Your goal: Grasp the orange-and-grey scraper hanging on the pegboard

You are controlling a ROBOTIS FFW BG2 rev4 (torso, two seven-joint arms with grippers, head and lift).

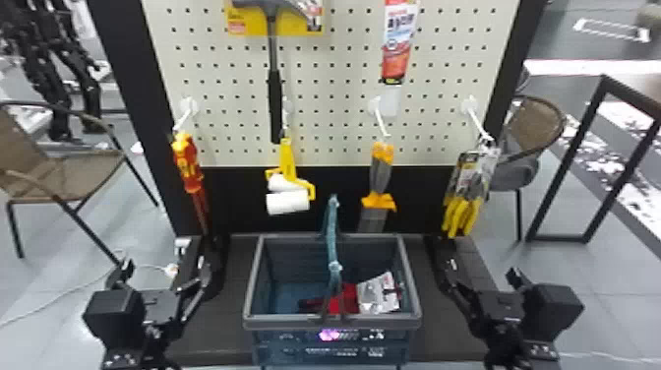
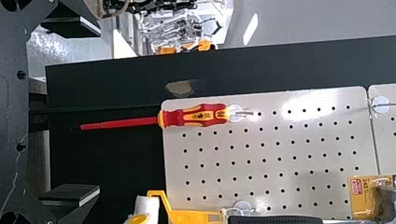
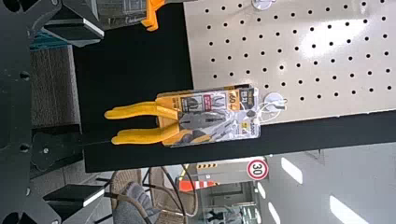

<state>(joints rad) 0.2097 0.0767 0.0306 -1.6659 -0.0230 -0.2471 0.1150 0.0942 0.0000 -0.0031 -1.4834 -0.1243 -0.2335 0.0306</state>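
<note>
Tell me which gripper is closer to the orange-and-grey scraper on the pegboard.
Right. The right gripper is below the scraper, slightly to its right; the left gripper is farther left, beyond the basket.

I see my right gripper (image 3: 91,112) with its two black fingers (image 3: 77,28) spread wide apart. Past them, a pack of pliers (image 3: 187,122) with yellow handles hangs from a white hook (image 3: 273,100) on the cream pegboard (image 3: 303,56). The handles point down over the black panel (image 3: 135,70) under the board. Off to one side of the pliers I can make out an orange bit of the scraper (image 3: 152,16). A brown mesh chair (image 3: 126,179) stands past the board's side. A round sign (image 3: 257,169) with a red ring is far off.
</note>
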